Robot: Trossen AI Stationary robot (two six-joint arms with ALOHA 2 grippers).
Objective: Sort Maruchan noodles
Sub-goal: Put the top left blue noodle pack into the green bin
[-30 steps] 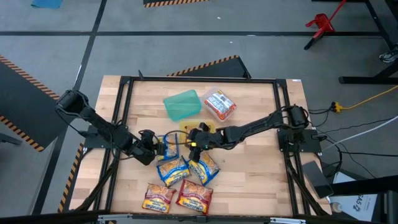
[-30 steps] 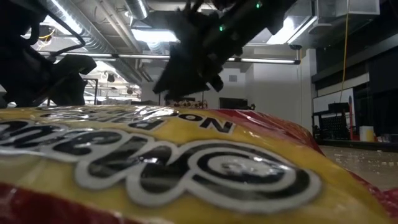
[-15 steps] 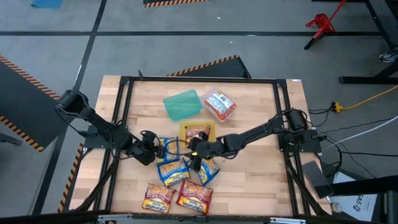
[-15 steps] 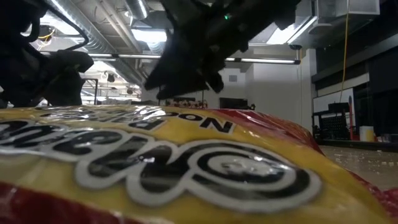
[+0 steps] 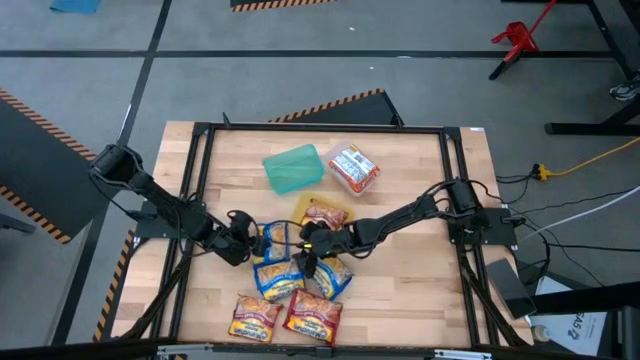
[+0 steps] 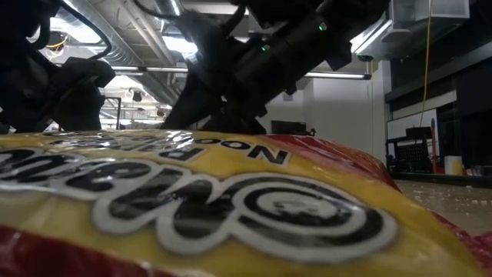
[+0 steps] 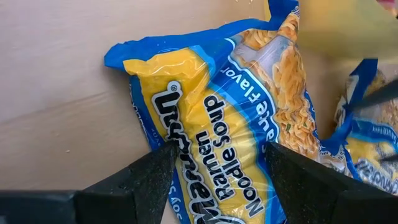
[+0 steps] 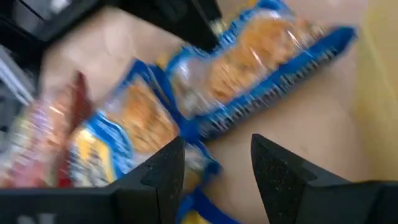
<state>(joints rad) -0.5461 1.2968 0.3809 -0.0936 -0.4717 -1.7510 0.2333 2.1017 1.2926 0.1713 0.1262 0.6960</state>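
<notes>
My left gripper (image 5: 247,241) is open at the near end of a blue-and-yellow packet (image 7: 217,118) that lies flat on the table; its fingers (image 7: 158,168) stand over the packet's two sides. My right gripper (image 5: 305,254) is open and empty, low over two more blue-and-yellow packets (image 5: 279,276) (image 5: 331,275); in its wrist view (image 8: 214,162) they lie just ahead. An orange packet (image 5: 321,213) lies in the yellow container. A red-and-white packet (image 5: 353,167) lies in the clear container. Two orange-red packets (image 5: 255,317) (image 5: 313,315) lie near the front edge. My left gripper's two fingers lie over the blue-and-yellow packet's near end (image 7: 214,186), one on each side of its yellow label, coming in slanting from the table's left. The packet lies flat on the table. I cannot tell whether the fingers touch it.
A teal container (image 5: 293,168) sits at the back, left of the clear one. A black frame (image 5: 200,200) runs around the wooden table. In the low view an orange-red packet (image 6: 231,208) fills the foreground, with both arms above it.
My right gripper has left the yellow container, where the orange packet now shows, and has gone down and toward the table's near edge and a little left, to the blue-and-yellow packets.
</notes>
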